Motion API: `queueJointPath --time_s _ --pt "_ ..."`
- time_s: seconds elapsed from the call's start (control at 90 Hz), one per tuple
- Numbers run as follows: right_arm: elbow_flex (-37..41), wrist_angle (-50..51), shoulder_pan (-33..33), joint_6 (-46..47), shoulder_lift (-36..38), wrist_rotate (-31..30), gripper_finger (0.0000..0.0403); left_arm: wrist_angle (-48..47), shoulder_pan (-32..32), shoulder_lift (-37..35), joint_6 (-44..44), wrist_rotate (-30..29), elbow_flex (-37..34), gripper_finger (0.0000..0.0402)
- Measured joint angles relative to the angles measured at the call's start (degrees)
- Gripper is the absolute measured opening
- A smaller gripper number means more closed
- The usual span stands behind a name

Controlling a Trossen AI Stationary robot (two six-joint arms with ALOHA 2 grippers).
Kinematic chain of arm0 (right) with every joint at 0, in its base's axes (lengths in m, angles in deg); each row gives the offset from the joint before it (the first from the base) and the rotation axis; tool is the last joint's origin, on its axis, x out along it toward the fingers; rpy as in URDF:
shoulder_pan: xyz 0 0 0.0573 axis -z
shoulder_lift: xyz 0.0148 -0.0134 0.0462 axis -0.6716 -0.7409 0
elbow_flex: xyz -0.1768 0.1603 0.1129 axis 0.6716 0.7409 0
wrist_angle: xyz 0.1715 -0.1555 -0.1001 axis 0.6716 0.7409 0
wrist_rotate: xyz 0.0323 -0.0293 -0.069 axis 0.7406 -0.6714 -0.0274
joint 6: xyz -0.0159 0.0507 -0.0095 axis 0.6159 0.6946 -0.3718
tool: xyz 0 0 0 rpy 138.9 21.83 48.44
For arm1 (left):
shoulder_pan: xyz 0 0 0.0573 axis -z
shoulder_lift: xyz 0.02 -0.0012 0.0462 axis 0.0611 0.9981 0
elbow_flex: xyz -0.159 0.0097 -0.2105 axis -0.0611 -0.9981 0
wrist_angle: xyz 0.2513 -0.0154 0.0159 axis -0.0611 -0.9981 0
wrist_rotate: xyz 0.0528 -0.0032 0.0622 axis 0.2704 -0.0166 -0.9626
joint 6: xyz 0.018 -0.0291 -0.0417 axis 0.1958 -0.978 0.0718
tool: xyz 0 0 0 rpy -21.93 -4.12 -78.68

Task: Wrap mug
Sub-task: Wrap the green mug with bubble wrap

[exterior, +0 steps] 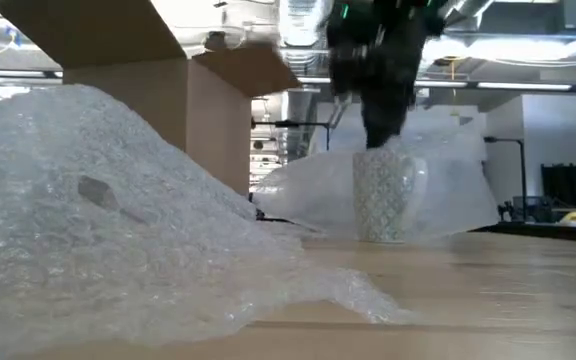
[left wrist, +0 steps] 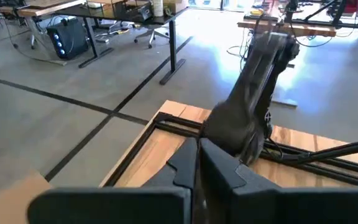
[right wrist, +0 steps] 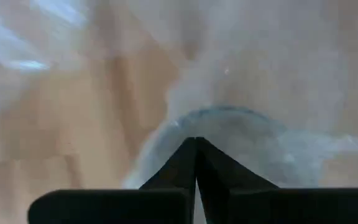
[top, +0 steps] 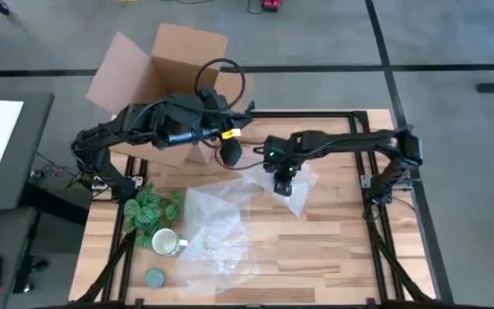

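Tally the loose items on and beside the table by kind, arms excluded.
Mugs: 2 (white-cream mug, green-patterned mug)
Clear bubble-wrap sheets: 2
Brown cardboard box: 1
Green leafy plant: 1
Flat grey-blue round disc: 1
Total: 7

Your wooden desk (top: 333, 257), planked and edged by a black frame, carries a crumpled sheet of bubble wrap (top: 213, 236) across its middle. At the near-left corner you see a white-cream mug (top: 165, 242) touching the wrap's edge, a green leafy plant (top: 150, 209) just behind it, and a flat grey-blue disc (top: 154, 277) in front. Farther back, a patterned mug (exterior: 386, 195) stands upright on a second sheet of clear wrap (top: 303, 178). An open cardboard box (top: 165, 73) sits at the far-left corner.
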Motion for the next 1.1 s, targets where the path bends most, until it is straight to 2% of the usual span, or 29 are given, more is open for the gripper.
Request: queueJointPath --time_s 0.167,0.311,0.544,0.844,0.933,1.1 --pt "0.3 -0.1 -0.1 -0.4 -7.4 -3.2 0.0000 -0.1 0.4 0.0 -0.9 0.0 0.0 0.0000" --pt "0.0 0.3 0.0 -0.9 -8.5 -3.7 0.0000 -0.2 0.7 0.0 -2.1 0.1 0.0 0.0000" --pt "-2.2 6.0 -0.5 0.0 -0.5 -5.4 0.0000 -0.1 0.8 0.0 -2.5 0.1 0.0 0.0000" --pt "-3.5 10.9 0.4 0.3 10.5 -4.0 0.0000 0.0 0.8 0.0 -3.1 0.1 0.0 0.0000" --pt "-3.6 12.5 0.6 0.4 11.6 -0.7 0.0000 0.0 0.8 0.0 -3.1 0.1 0.0 0.0000" --pt "1.1 9.3 0.6 0.1 10.7 -0.2 0.0000 -0.1 0.8 0.0 -3.1 0.0 0.0 0.0000"
